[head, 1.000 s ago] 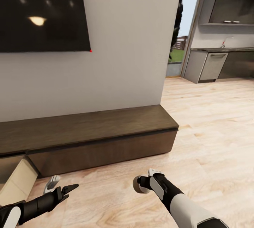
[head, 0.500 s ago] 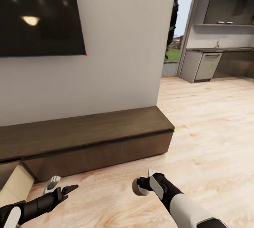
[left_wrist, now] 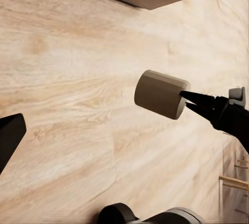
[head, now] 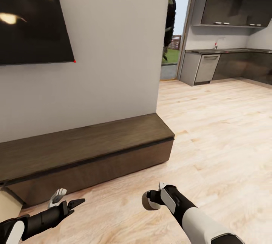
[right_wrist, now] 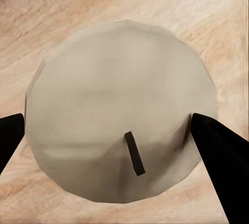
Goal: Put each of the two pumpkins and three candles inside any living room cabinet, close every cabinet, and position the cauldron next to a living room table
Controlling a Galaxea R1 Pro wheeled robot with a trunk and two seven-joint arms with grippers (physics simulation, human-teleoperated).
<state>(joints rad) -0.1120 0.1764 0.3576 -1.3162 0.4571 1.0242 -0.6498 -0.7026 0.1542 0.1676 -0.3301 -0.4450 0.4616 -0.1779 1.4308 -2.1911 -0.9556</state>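
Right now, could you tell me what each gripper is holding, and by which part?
The right gripper clamps a beige candle across its round sides, wick end facing the camera. The left gripper is open and holds nothing.

Pale wood plank floor (head: 226,134), white wall (head: 113,48) bearing a dark TV (head: 30,21), grey kitchen cabinets (head: 211,66) beside a bright open doorway (head: 175,29)

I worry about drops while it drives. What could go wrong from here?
The pale beige cylindrical candle sits just at the jaw tips of the right gripper; a jolt might drop it on the floor. The dark-brown wooden cabinet has its pale drawer pulled out near the open left gripper, which might snag it.
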